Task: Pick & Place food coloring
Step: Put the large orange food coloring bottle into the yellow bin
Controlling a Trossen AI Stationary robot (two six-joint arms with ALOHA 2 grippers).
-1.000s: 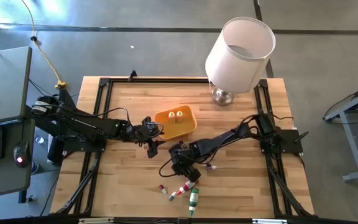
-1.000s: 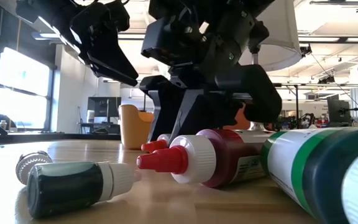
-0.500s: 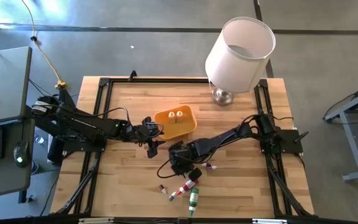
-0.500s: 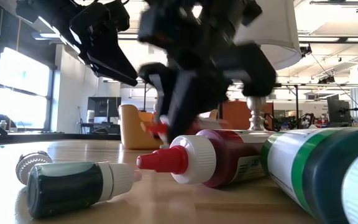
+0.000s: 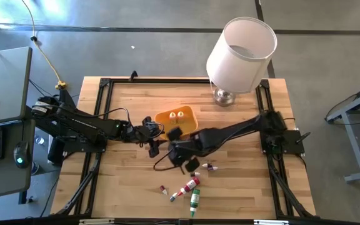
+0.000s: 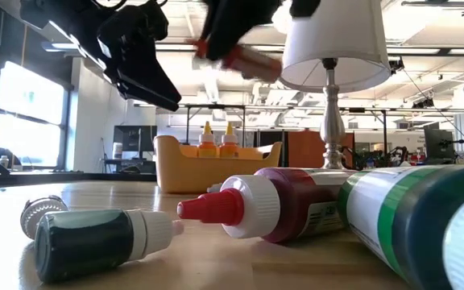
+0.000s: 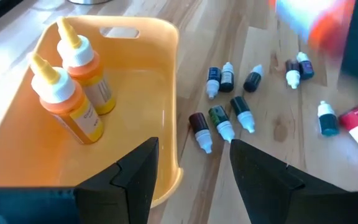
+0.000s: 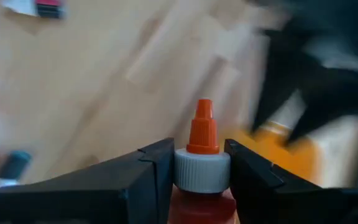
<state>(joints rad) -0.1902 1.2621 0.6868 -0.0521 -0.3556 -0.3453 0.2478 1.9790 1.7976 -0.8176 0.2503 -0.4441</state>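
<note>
Clamping a small red plastic bottle with a white collar and orange-red nozzle [image 8: 202, 163] by its cap, the right gripper [image 8: 199, 167] has its two dark fingers closed partway against the cap and carries it in the air, near the shallow orange plastic tray [image 5: 167, 130] where two orange bottles with yellow-white tips [image 7: 73, 87] already stand upright. The hold sits high, on the ribbed white cap, so my worry is that the bottle swings or slips out on a quick move and drops short of the tray wall. The left gripper [image 7: 191, 165] hovers with its fingers half open just beside the tray's near rim, close to the right arm's path; a clash between the two arms looks possible. A released bottle could also knock the standing pair over. More small bottles and vials [image 7: 229, 112] lie scattered on the wooden table [image 5: 124, 187].
</note>
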